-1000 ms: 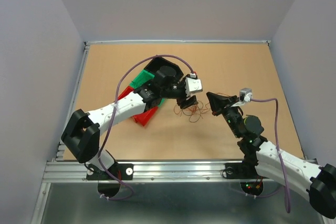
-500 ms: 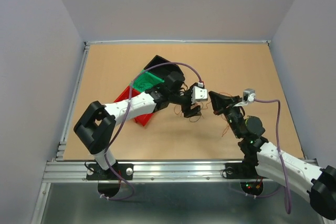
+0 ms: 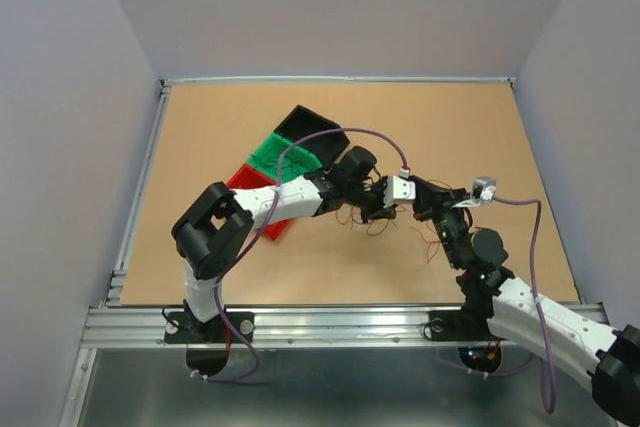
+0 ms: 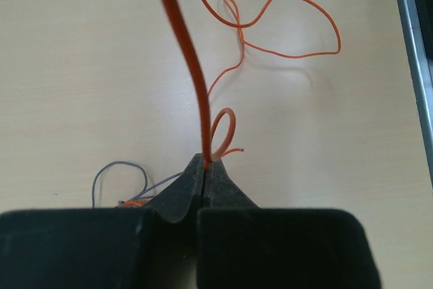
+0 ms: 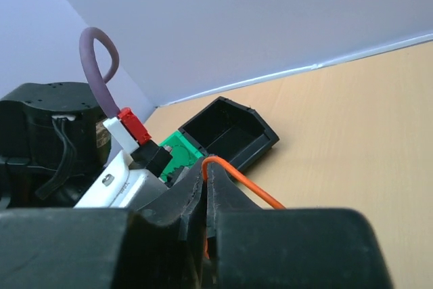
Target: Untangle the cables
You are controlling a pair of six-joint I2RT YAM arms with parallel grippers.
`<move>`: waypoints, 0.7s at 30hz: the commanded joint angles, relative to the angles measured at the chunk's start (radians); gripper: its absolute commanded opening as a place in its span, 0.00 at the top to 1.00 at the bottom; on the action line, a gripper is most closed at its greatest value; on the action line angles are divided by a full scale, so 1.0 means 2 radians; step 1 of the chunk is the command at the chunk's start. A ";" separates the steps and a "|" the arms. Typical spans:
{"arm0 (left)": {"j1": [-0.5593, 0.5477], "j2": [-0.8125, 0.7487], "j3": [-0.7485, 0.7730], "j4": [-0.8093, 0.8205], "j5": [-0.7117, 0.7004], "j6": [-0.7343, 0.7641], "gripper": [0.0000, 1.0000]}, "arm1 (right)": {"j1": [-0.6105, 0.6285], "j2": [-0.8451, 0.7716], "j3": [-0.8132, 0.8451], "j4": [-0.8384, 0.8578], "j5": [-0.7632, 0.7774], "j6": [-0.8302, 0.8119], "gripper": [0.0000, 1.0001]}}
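Observation:
The cables (image 3: 366, 221) lie as a thin reddish clump on the table between the two arms. My left gripper (image 4: 205, 162) is shut on one orange cable (image 4: 183, 52), which rises taut from its tips out of the top of the left wrist view. More orange loops (image 4: 287, 25) and a grey wire (image 4: 116, 170) lie on the table behind it. My right gripper (image 5: 206, 166) is shut on an orange cable (image 5: 247, 182) that arches out of its tips. In the top view the left gripper (image 3: 385, 205) and the right gripper (image 3: 420, 205) stand close together over the clump.
A black bin (image 3: 305, 125), a green bin (image 3: 283, 155) and a red bin (image 3: 252, 185) stand in a diagonal row left of the clump, partly under the left arm. The black bin (image 5: 230, 130) and green bin (image 5: 177, 150) show behind the right fingers. A loose wire (image 3: 432, 247) lies near the right arm.
The left arm has swung right, away from the bins and up to the right gripper. Its jaws, open before, have shut on an orange cable. The right arm has shifted slightly.

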 commanded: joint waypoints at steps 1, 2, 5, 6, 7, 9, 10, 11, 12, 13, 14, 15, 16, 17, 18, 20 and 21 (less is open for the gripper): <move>0.000 -0.046 0.019 0.005 -0.005 -0.019 1.00 | 0.003 0.002 -0.001 0.000 0.021 -0.040 0.91; 0.000 -0.060 0.020 0.005 -0.007 -0.034 1.00 | 0.003 0.002 -0.001 0.000 -0.001 -0.050 0.90; 0.003 -0.086 0.029 -0.006 -0.006 -0.060 1.00 | 0.003 -0.013 -0.005 0.002 -0.060 -0.078 0.76; 0.004 -0.092 0.038 -0.010 -0.004 -0.079 1.00 | 0.003 -0.018 -0.010 0.005 -0.095 -0.084 0.70; 0.005 -0.098 0.043 -0.015 -0.001 -0.087 1.00 | 0.003 -0.025 -0.012 0.005 -0.112 -0.086 0.60; 0.009 -0.115 0.054 -0.024 0.011 -0.113 1.00 | 0.003 -0.040 -0.020 0.008 -0.149 -0.095 0.51; 0.011 -0.130 0.055 -0.026 0.017 -0.118 1.00 | 0.003 -0.045 -0.023 0.008 -0.159 -0.098 0.44; 0.012 -0.139 0.056 -0.027 0.023 -0.123 1.00 | 0.003 -0.049 -0.024 0.009 -0.168 -0.102 0.40; 0.014 -0.148 0.055 -0.025 0.024 -0.128 1.00 | 0.003 -0.048 -0.026 0.009 -0.199 -0.105 0.37; 0.014 -0.158 0.055 -0.023 0.023 -0.134 1.00 | 0.003 -0.045 -0.025 0.009 -0.220 -0.118 0.29; 0.015 -0.177 0.055 -0.021 0.024 -0.137 1.00 | 0.003 -0.031 -0.023 0.008 -0.269 -0.124 0.26; 0.016 -0.185 0.055 -0.020 0.023 -0.137 1.00 | 0.003 -0.021 -0.020 0.008 -0.290 -0.129 0.24; 0.016 -0.193 0.057 -0.020 0.023 -0.139 1.00 | 0.004 -0.006 -0.014 0.010 -0.304 -0.133 0.22; 0.017 -0.208 0.058 -0.018 0.024 -0.143 1.00 | 0.003 0.009 0.002 0.010 -0.313 -0.132 0.20; 0.017 -0.215 0.063 -0.016 0.025 -0.145 1.00 | 0.003 0.048 0.011 0.012 -0.320 -0.131 0.20; 0.017 -0.230 0.076 -0.026 0.027 -0.147 1.00 | 0.004 0.090 0.036 0.022 -0.322 -0.135 0.20; 0.017 -0.234 0.083 -0.029 0.024 -0.147 1.00 | 0.003 0.115 0.044 0.029 -0.326 -0.137 0.20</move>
